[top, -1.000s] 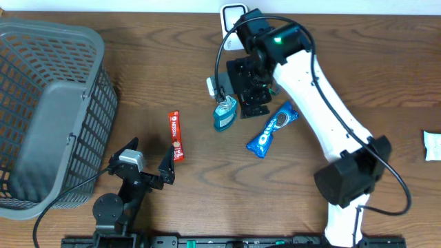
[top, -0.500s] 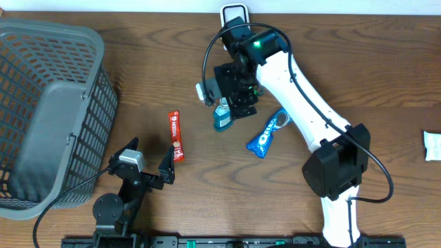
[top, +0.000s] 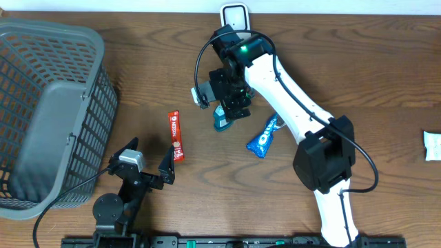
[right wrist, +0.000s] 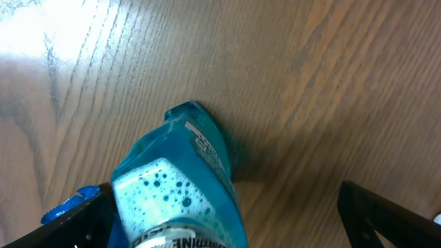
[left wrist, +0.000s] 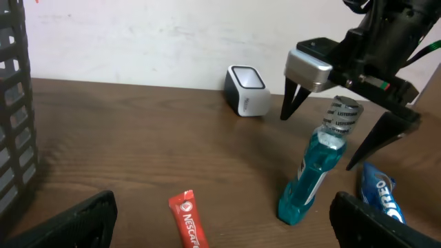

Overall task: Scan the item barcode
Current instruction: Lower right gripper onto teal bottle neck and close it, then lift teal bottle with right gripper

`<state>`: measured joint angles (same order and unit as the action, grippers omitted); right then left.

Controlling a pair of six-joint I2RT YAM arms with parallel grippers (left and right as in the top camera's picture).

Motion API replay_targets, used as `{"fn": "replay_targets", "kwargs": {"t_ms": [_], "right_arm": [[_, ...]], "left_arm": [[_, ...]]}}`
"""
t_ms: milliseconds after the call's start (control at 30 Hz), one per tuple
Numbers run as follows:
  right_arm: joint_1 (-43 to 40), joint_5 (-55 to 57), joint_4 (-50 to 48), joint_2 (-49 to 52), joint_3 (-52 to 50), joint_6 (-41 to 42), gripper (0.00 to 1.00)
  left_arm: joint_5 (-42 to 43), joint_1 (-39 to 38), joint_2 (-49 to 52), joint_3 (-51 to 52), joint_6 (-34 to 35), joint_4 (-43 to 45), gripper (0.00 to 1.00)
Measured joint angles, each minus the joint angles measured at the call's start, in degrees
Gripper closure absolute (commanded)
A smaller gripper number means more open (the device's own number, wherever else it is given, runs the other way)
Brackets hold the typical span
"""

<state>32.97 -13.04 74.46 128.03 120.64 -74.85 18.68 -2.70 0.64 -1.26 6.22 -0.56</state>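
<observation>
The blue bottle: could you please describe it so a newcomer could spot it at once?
From the white scanner at the far edge of the table, come toward the middle. The blue bottle stands there between the right gripper's open jaws. Unlike the flat Oreo pack and red stick beside it, it stands tall, silver-capped.

Bright, even light; glare bleaches the table point(right wrist: 34, 34) upper left in the right wrist view, and the bottle point(right wrist: 179, 186) looks kinda soft.
</observation>
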Motion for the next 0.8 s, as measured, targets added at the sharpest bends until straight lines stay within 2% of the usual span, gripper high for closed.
{"fn": "replay_targets", "kwargs": {"t_ms": [167,233,333,433,800], "right_arm": [[0.0,0.48,-0.17,0.0,0.0,1.16,0.31],[0.0,0.81,-0.17,0.0,0.0,1.79,0.37],[0.0,1.07,-0.13,0.0,0.0,2.45,0.4],[0.0,1.09,-0.04,0.0,0.0,2.71,0.35],[0.0,0.09,0.04,0.0,-0.24,3.52,0.37]], "left_arm": [[0.0,0.0,0.0,0.0,0.0,0.0,0.02],[0.0,0.0,-0.02,0.0,0.0,0.0,0.02],[0.0,0.0,-0.02,0.0,0.0,-0.02,0.02],[0.0,0.0,0.0,0.0,0.0,-0.02,0.02],[0.0,0.0,0.0,0.0,0.0,-0.02,0.02]]}}
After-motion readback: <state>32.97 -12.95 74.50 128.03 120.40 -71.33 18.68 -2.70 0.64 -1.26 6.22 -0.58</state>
